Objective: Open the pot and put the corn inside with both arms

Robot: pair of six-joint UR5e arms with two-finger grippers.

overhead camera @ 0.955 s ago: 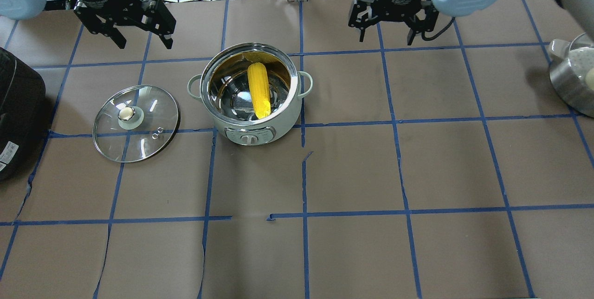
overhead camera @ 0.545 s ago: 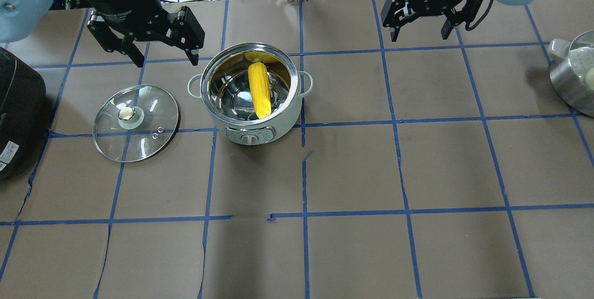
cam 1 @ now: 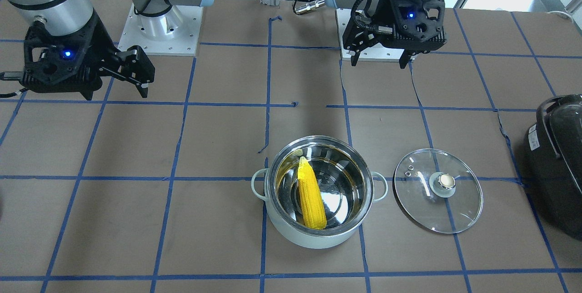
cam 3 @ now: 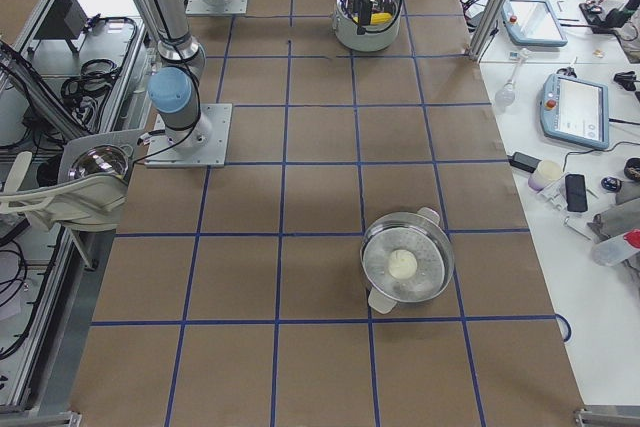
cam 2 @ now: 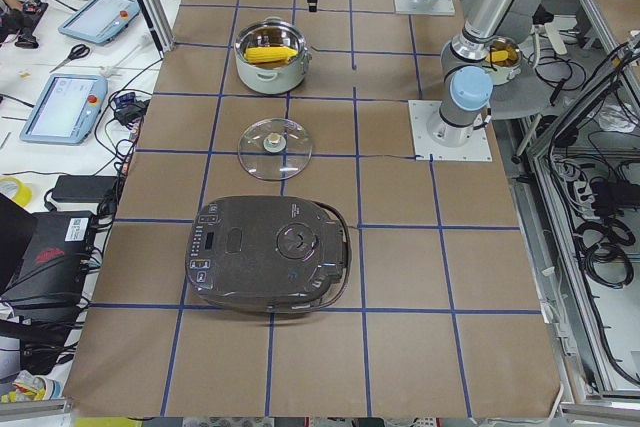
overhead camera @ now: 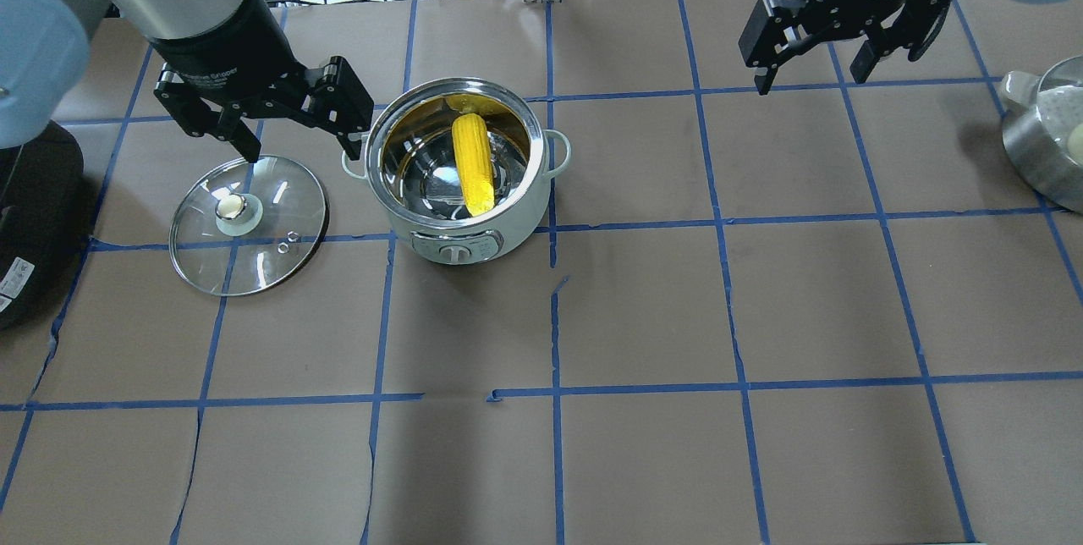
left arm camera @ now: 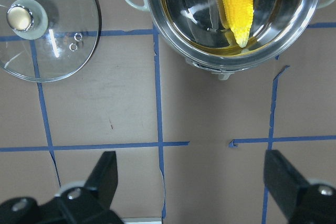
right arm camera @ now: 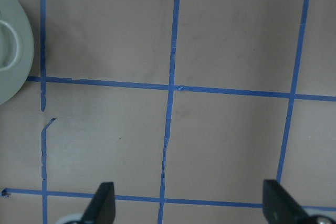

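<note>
Overhead exterior view: the pot (overhead camera: 457, 250) sits open on the brown papered table (overhead camera: 643, 316) with the corn (overhead camera: 472, 164) lying inside it, leaning on the steel wall, pointy end toward the side with the control knob. Its glass lid (overhead camera: 262, 215) is flat on the table, knob up, just beside the pot on the robot's left and not touching it. The left gripper (overhead camera: 303, 153) hangs up in the air near the lid and pot, jaws spread wide, nothing in them. The right gripper (overhead camera: 810, 81) is well off to the other side, jaws also spread and empty. A big black appliance (overhead camera: 34, 189) sits at the left edge, and a steel pot (overhead camera: 1045, 143) at the right.
</note>
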